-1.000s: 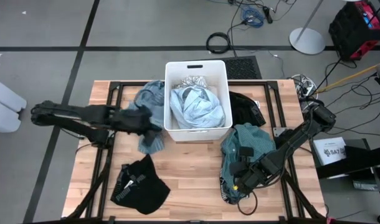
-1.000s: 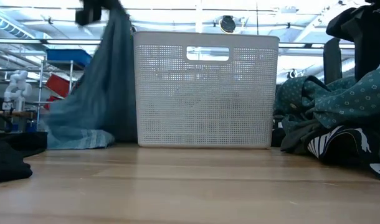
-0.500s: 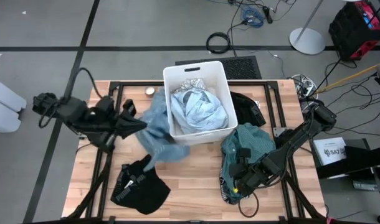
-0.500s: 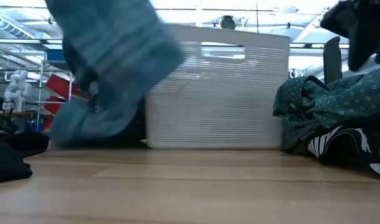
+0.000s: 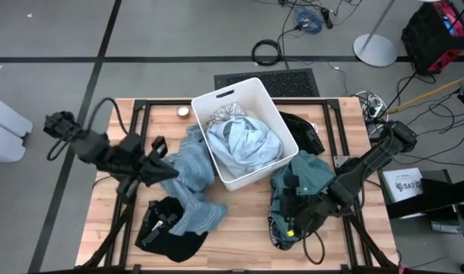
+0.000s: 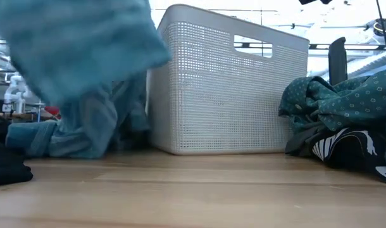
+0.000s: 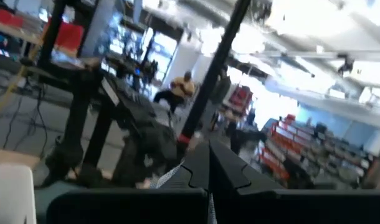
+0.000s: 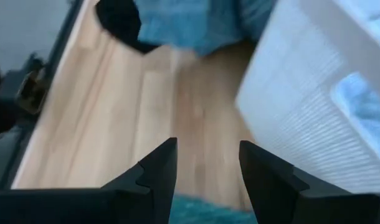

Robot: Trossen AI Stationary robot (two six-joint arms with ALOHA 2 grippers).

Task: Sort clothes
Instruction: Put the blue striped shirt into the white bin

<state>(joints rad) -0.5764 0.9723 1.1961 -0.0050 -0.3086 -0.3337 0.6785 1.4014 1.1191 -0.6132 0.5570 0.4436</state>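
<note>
The left claw (image 5: pixel 160 169), near the tabletop's (image 5: pixel 239 209) left edge, is clamped on the blue striped garment (image 5: pixel 192 179), which trails from beside the white bin (image 5: pixel 241 129) onto the black garment (image 5: pixel 170 236) at the front-left corner. The right claw (image 5: pixel 290 221) hangs with fingers apart above the teal garment (image 5: pixel 308 176) by the right edge. A light blue garment (image 5: pixel 243 144) fills the skewed bin.

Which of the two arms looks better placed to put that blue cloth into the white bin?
Probably the left. Its gripper is shut on the blue garment beside the white bin. The right gripper is open over the teal garment, farther off.
</note>
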